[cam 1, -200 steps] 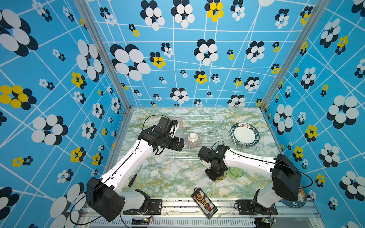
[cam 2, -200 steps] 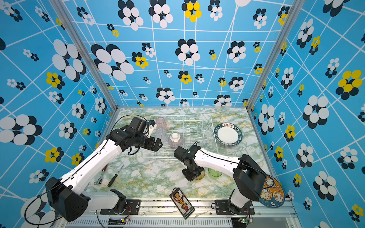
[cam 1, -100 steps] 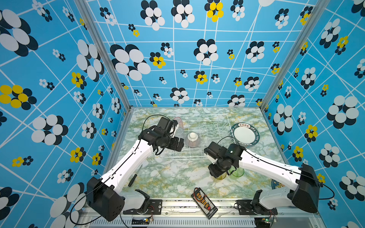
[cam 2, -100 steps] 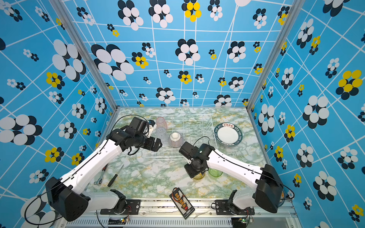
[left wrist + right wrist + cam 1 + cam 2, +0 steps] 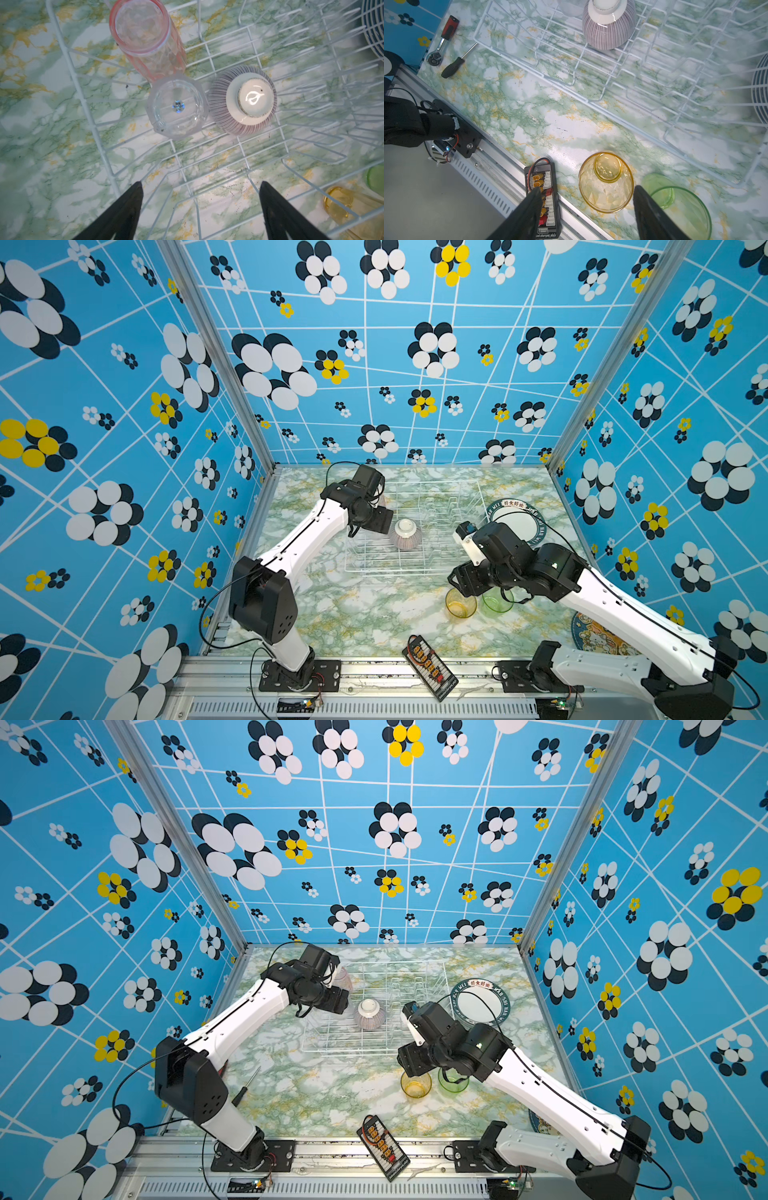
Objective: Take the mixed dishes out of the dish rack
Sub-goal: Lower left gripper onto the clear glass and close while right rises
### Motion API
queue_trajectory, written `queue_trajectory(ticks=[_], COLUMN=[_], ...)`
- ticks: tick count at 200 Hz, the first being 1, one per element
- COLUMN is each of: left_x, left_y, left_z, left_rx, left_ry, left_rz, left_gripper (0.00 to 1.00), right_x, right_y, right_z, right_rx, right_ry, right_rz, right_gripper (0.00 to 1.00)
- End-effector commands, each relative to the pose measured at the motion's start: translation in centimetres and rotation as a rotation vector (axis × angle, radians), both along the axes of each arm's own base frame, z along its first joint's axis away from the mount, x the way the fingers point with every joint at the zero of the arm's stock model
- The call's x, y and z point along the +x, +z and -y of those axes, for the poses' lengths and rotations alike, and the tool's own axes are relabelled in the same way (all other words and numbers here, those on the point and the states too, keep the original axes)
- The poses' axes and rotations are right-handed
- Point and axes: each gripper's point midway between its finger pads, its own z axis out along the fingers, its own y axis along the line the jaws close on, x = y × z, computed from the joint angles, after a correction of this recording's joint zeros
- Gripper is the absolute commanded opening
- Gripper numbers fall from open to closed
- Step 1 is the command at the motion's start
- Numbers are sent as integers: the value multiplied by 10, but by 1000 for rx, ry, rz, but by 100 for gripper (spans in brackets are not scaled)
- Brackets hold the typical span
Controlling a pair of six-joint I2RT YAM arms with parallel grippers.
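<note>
The dish rack [image 5: 395,572] [image 5: 345,1052] stands mid-table. Upside down inside it are a purple-striped bowl [image 5: 405,533] [image 5: 243,99] [image 5: 609,25], a clear tumbler [image 5: 177,107] and a pink tumbler [image 5: 145,35]. My left gripper [image 5: 201,182] [image 5: 376,522] hovers open over the rack's left part, holding nothing. A yellow tumbler [image 5: 460,603] [image 5: 606,185] and a green tumbler [image 5: 497,600] [image 5: 679,205] stand upright on the table in front of the rack. My right gripper [image 5: 587,188] [image 5: 461,583] is open just above the yellow one. Stacked plates [image 5: 515,518] [image 5: 478,1002] lie right of the rack.
A black board with orange connectors [image 5: 430,662] [image 5: 543,199] lies on the front rail. A screwdriver [image 5: 245,1088] [image 5: 454,66] and a ratchet [image 5: 444,39] lie front left. A round blue cartoon mat [image 5: 598,635] sits under the right arm. Blue walls enclose three sides.
My right gripper has opened and let go of the yellow tumbler, which now stands beside the green one; that gripper has risen. The left arm has moved toward the back.
</note>
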Motion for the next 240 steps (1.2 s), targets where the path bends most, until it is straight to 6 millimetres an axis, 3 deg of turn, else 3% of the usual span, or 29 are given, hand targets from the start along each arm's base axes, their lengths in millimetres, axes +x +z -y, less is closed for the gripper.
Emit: queue_trajectory(ticks=[1,56,124,198,240], left_x=[13,30,42,46,44], left_y=[-14,-43,-63,-77,-81], left_z=[-10,-2,-4,-10,-11], left_rx=[60,72,110,140,144], left_ry=[21,23,25,27,17], left_rz=[-63,-148,-199,-229,-244], left_gripper=[90,90,87,74,57], right_x=[9,21,30,36,39], right_y=[8,10,2,-2,-9], right_z=[4,4,1,2,1], right_rx=[0,21,45,62,60], right_ry=[-13,-23,-29,-46,-54], right_rz=[47,72,55,42,29], right_gripper=[72,75,75,75,75])
